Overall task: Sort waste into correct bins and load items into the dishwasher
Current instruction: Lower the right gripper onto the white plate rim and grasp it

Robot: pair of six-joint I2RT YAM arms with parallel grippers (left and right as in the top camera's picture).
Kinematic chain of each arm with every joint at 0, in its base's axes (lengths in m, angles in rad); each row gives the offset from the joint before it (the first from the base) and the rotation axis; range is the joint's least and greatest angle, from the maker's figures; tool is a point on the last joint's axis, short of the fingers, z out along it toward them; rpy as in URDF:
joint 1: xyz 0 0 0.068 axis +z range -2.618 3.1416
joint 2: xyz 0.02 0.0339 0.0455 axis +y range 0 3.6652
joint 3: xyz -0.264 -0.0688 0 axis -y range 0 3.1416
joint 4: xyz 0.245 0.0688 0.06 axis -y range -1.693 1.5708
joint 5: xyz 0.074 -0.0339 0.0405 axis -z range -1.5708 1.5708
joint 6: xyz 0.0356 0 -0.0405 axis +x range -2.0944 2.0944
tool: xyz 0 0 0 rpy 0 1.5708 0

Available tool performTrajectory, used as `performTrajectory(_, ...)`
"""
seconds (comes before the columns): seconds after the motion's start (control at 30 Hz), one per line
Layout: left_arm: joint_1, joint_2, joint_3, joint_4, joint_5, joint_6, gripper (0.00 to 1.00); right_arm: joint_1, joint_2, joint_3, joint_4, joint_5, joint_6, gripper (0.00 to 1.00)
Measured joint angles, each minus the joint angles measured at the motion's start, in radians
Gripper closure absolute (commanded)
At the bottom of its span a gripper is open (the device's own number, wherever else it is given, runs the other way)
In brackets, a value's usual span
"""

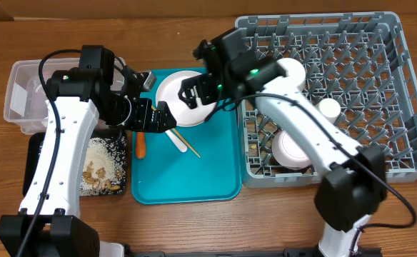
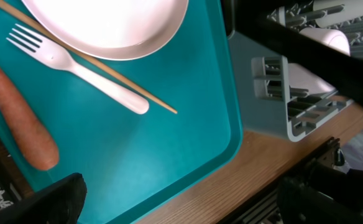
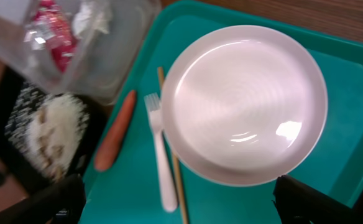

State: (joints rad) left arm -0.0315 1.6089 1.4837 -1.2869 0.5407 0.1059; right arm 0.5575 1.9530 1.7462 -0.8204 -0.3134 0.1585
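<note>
A pale-pink plate lies at the back of the teal tray, with a white fork, a wooden chopstick and an orange carrot in front of it. My right gripper hangs open and empty above the plate. My left gripper is open and empty, well above the tray beside the fork and the carrot. The clear tub holds a red wrapper and white paper. The black tray holds rice and nut scraps.
The grey dish rack stands at the right against the teal tray, with two white bowls and a small cup in its left part. The black tray lies close to the teal tray's left side. The two arms nearly meet over the teal tray's back.
</note>
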Motion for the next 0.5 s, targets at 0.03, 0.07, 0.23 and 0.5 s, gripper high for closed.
performTrajectory(0.03, 0.000, 0.000, 0.000, 0.000, -0.003, 0.000, 0.00, 0.016, 0.019, 0.000, 0.018, 0.048, 0.019, 0.00)
performTrajectory(0.07, 0.000, 0.000, 0.000, 0.000, -0.005, 0.000, 0.00, 0.024, 0.031, 0.000, 0.032, 0.079, 0.029, 0.00)
performTrajectory(0.23, 0.000, 0.000, 0.000, 0.000, -0.012, 0.000, 0.00, 0.042, 0.106, 0.000, 0.085, 0.233, 0.073, 0.00)
performTrajectory(0.5, 0.000, 0.000, 0.000, 0.001, -0.023, 0.000, 0.00, 0.038, 0.171, -0.002, 0.095, 0.362, 0.111, 0.00)
